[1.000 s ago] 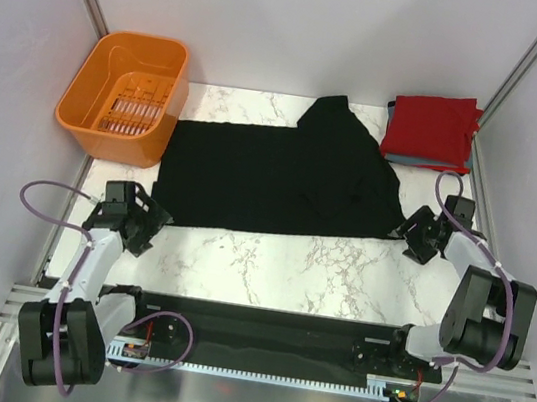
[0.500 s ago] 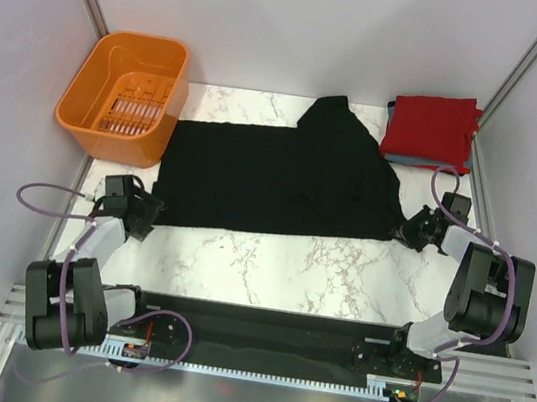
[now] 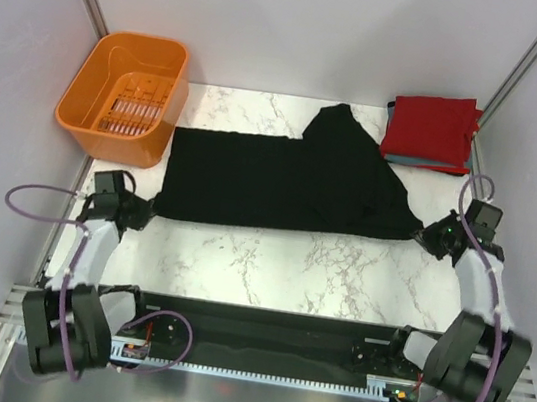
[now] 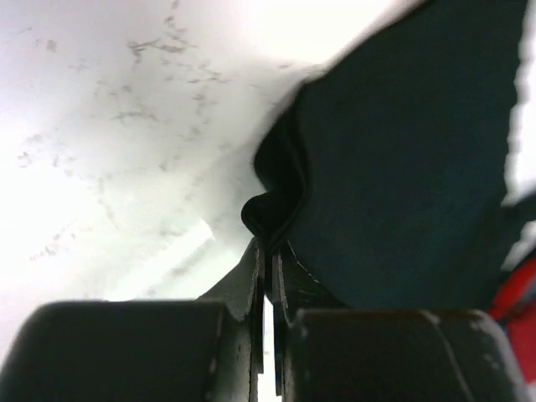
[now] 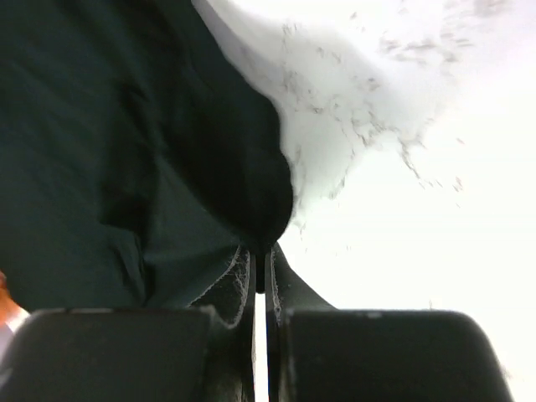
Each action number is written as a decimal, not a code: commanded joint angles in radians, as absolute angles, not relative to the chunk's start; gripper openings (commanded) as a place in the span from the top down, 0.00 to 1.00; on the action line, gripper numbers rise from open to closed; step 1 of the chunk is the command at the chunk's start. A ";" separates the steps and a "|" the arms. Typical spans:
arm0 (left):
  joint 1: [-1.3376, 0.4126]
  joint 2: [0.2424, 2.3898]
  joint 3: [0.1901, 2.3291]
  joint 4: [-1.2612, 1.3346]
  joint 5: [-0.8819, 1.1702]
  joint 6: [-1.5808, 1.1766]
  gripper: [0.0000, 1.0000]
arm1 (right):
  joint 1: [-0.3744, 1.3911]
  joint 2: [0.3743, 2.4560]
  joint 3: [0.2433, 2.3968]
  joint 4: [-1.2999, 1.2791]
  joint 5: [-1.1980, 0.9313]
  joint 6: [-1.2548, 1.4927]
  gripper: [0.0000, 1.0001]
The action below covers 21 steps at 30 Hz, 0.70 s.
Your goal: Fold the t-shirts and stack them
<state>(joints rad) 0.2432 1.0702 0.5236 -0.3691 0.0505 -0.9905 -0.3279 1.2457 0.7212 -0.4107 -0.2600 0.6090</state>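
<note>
While gripping the black t-shirt (image 3: 292, 179) by its two near corners, hold the near edge taut and level above the desk (image 3: 320, 264). Clenched on the left corner with the left gripper (image 3: 141, 210): in the left wrist view, a bunched lip of the dark cloth (image 4: 402, 167) nipped right at the tips (image 4: 270, 260), jaws all but touching. Same on the other side with the right gripper (image 3: 432, 236): a rounded fold of the shirt (image 5: 109, 151) caught between pressed-together tips (image 5: 261, 260), pale marble (image 5: 419, 167) beyond.

Spread across the middle of the desk, between the orange basket (image 3: 123, 88) at the far left and the folded red t-shirt (image 3: 429, 129) at the far right, with a grey-blue one (image 3: 425, 165) showing beneath the red. One sleeve or flap peaked toward the far edge, close to that stack; creases gathered in the right half.

Probably the first fold, or a straightening pull ahead of it. To do it well:

- Raise both corners together and by the same amount, so as not to skew the hem.
- Pull outward only enough to take up slack; looks like a shallow bite on each side, so likely to slip under a hard tug.
- Carry the edge toward the bases in one even sweep, low enough to avoid ballooning.
- Steer the right side clear of the folded stack to avoid nudging it.
- Lay the edge down parallel to the far edge of the shirt before letting go, smoothing the wrinkled right half on the way.
</note>
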 commanded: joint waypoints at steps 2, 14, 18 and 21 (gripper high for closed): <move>0.331 0.908 0.563 -0.524 0.101 -0.963 0.98 | -0.371 0.989 0.700 -0.627 -0.184 0.660 1.00; 0.331 0.638 0.480 -0.787 0.221 -1.019 0.87 | -0.345 0.736 0.491 -0.844 -0.245 0.681 0.85; 0.324 0.611 0.506 -0.860 0.229 -1.006 0.58 | -0.316 0.735 0.505 -0.877 -0.269 0.661 0.28; 0.316 0.612 0.558 -0.931 0.207 -0.985 0.02 | -0.296 0.738 0.549 -0.917 -0.227 0.652 0.17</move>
